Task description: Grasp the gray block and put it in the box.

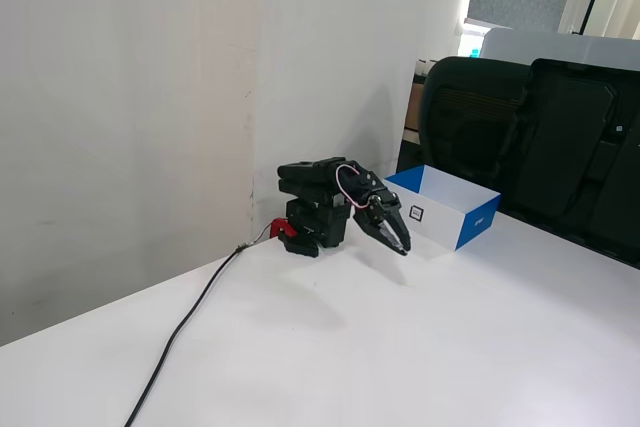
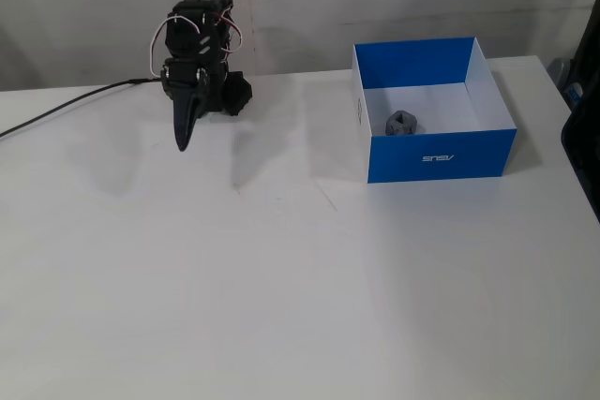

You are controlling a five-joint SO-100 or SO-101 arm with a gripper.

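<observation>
The gray block [image 2: 401,123] lies on the white floor of the box [image 2: 441,153], near its left wall; in a fixed view from the side the box [image 1: 470,225] hides it. The black arm is folded low over its base, far left of the box. My gripper [image 2: 183,143] [image 1: 403,247] points down toward the table, its jaws shut with nothing between them.
A black cable [image 2: 66,107] [image 1: 190,318] runs from the arm's base to the table's left edge. Black chairs [image 1: 540,147] stand behind the far edge. A wall rises directly behind the arm.
</observation>
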